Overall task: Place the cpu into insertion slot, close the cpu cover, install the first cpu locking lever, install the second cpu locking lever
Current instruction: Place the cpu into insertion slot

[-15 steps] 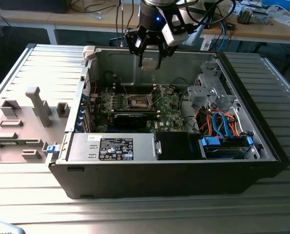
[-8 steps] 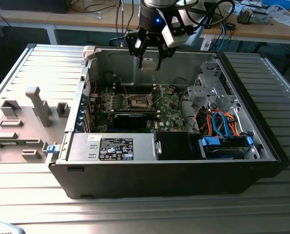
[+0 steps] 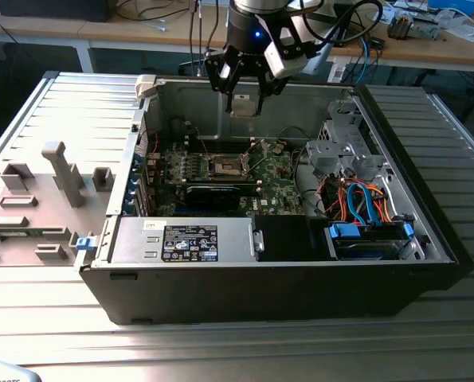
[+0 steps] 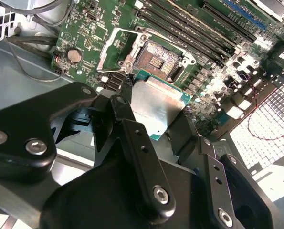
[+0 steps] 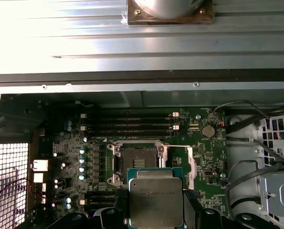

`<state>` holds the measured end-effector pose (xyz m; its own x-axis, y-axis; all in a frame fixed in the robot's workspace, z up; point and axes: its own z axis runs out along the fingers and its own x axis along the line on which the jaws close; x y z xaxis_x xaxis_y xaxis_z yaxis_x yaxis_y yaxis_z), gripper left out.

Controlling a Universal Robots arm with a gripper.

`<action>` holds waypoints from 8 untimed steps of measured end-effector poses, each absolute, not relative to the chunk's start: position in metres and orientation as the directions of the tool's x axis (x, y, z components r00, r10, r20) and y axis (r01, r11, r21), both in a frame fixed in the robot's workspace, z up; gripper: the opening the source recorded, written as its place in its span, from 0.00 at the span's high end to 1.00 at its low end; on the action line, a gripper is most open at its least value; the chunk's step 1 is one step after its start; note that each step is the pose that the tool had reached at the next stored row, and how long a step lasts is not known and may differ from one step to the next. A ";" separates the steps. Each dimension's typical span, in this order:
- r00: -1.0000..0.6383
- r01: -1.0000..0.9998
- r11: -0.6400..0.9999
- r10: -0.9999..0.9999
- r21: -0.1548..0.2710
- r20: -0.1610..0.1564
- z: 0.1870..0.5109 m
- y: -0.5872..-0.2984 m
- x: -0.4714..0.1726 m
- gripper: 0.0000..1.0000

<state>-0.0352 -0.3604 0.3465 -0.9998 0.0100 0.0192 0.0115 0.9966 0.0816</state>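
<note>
Closest to me in the exterior view is the ribbed metal table. On it lies a big black computer case, open on top. On the exterior view's left, beside the case, stands a set of grey blocks. Inside the case is a green board, and near its middle sits the insertion slot, small and square. The hand hangs high over the board, by the case's far wall. It is clamped on the cpu, which is up in the air, well apart from the insertion slot.

In the second wrist view the black hand is very close. Its fingers squeeze the cpu from both sides, and the dull silver top shows. Past it, on the board, the insertion slot is uncovered and its brownish-gold field shows. The cpu cover, a thin silver frame, is swung open beside the insertion slot. Long dark memory slots run along the other side. A round battery sits near the cpu cover.

In the first wrist view the cpu is nearest, flat and level, with a black finger on each side. The insertion slot lies just beyond it, uncovered. The cpu cover is tipped up beside it. The memory slots lie between the insertion slot and the case's wall.
</note>
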 end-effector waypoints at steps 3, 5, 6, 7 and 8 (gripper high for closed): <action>-1.000 0.012 0.997 0.010 0.082 0.019 0.346 -0.360 -0.036 0.45; -1.000 0.012 0.997 0.010 0.082 0.019 0.346 -0.360 -0.036 0.45; -1.000 0.012 0.997 0.010 0.082 0.019 0.345 -0.360 -0.036 0.45; -1.000 0.012 0.997 0.010 0.082 0.019 0.345 -0.360 -0.036 0.45; -1.000 0.012 0.997 0.010 0.082 0.019 0.345 -0.360 -0.036 0.45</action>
